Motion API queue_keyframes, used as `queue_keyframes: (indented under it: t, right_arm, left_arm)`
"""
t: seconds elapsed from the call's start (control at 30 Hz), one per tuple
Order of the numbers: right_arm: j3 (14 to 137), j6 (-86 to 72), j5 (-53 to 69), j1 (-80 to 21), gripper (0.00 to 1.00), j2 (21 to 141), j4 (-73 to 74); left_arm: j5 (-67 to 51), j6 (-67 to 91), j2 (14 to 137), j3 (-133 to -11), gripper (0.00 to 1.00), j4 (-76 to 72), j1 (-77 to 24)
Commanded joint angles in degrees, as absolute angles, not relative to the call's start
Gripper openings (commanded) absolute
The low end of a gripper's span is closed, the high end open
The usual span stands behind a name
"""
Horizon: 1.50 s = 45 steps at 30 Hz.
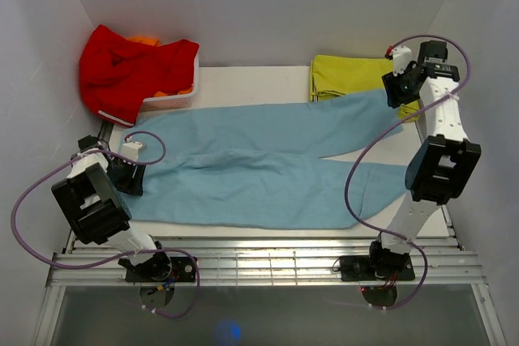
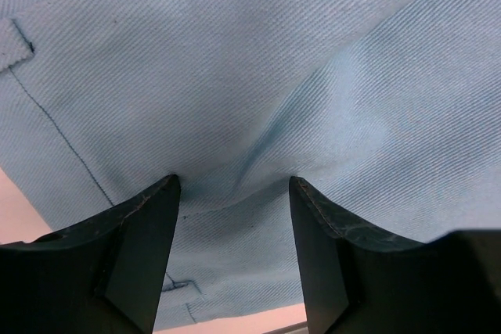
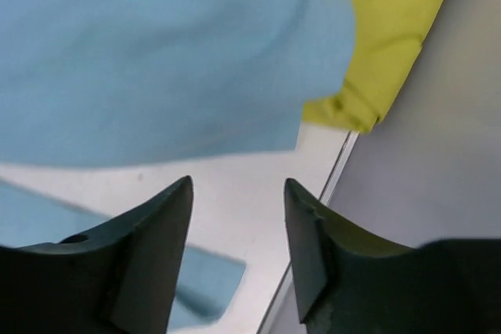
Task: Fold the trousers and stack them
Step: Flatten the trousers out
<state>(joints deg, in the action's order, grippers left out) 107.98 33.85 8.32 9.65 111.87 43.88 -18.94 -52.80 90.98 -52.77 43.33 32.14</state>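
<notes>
The light blue trousers (image 1: 268, 176) lie spread flat across the table, waist at the left and both legs running right. My left gripper (image 1: 130, 174) is down on the waist end. In the left wrist view it (image 2: 233, 181) stands open, fingertips pressed onto the trousers (image 2: 235, 76), with a soft crease between them. My right gripper (image 1: 395, 91) hovers at the far right over the upper leg's end. In the right wrist view it (image 3: 239, 181) is open and holds nothing; the leg end (image 3: 156, 52) lies just beyond its tips.
A yellow-green cloth (image 1: 345, 74) lies folded at the back right, and the upper leg end overlaps it (image 3: 391, 21). A red garment (image 1: 130, 66) is draped over a white basket (image 1: 174, 103) at the back left. The table's right edge (image 3: 337, 170) runs close by the right gripper.
</notes>
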Motion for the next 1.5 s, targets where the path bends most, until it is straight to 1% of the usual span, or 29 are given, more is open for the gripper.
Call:
queue_keyframes:
  t: [0.0,0.03,0.13,0.17,0.27,0.4,0.67,0.8,0.9,0.93,1.03,1.2,1.27,1.33,1.47]
  right_arm:
    - [98.83,35.6,13.43,10.28,0.53,102.85,56.5]
    - [91.74,34.9,13.8,10.2,0.47,101.61,57.47]
    - [81.94,32.1,13.36,10.02,0.43,97.57,57.83]
    - [76.95,31.3,13.01,10.02,0.43,96.25,57.48]
    - [70.69,27.35,12.57,9.93,0.48,94.75,54.85]
    - [68.73,22.25,11.61,9.93,0.48,95.62,51.6]
    - [67.24,17.32,9.23,9.76,0.55,100.45,45.89]
    - [66.71,16.26,6.34,9.41,0.54,102.56,44.48]
    - [67.06,16.17,4.75,9.4,0.39,103.18,43.68]
    - [67.84,16.17,4.66,9.4,0.27,103.18,43.94]
    - [69.43,16.79,5.01,9.49,0.08,101.7,46.49]
    - [72.86,21.44,3.09,10.54,0.08,95.29,51.32]
    - [72.51,25.02,1.94,12.47,0.08,90.46,52.91]
    - [70.32,27.67,0.27,14.14,0.08,85.11,53.43]
    - [63.56,34.53,-3.86,20.63,0.08,77.36,54.05]
  left_arm:
    - [-22.76,-50.63,90.79,-53.44,0.68,47.72,32.43]
    - [-23.2,-50.45,90.62,-53.26,0.68,47.46,32.43]
    - [-23.82,-50.1,90.0,-52.04,0.69,46.85,32.43]
    - [-23.91,-50.1,89.74,-51.6,0.68,46.58,32.43]
    - [-24.43,-50.36,88.77,-49.66,0.68,45.62,32.43]
    - [-24.7,-50.71,88.51,-48.43,0.68,44.91,32.43]
    - [-24.96,-51.24,87.36,-45.71,0.68,43.16,32.43]
    - [-24.87,-51.07,87.45,-45.35,0.68,42.54,32.43]
    - [-24.61,-50.8,87.71,-45.53,0.68,42.28,32.52]
    - [-24.26,-50.8,87.89,-45.44,0.68,41.93,32.43]
    - [-23.65,-50.89,88.33,-45.26,0.68,41.4,32.43]
    - [-22.94,-50.71,88.33,-45.26,0.68,41.22,32.52]
    - [-22.77,-50.45,88.16,-45.44,0.68,41.22,32.52]
    - [-22.76,-50.45,88.16,-45.88,0.68,41.39,32.52]
    - [-23.11,-50.36,88.07,-46.84,0.68,42.19,32.52]
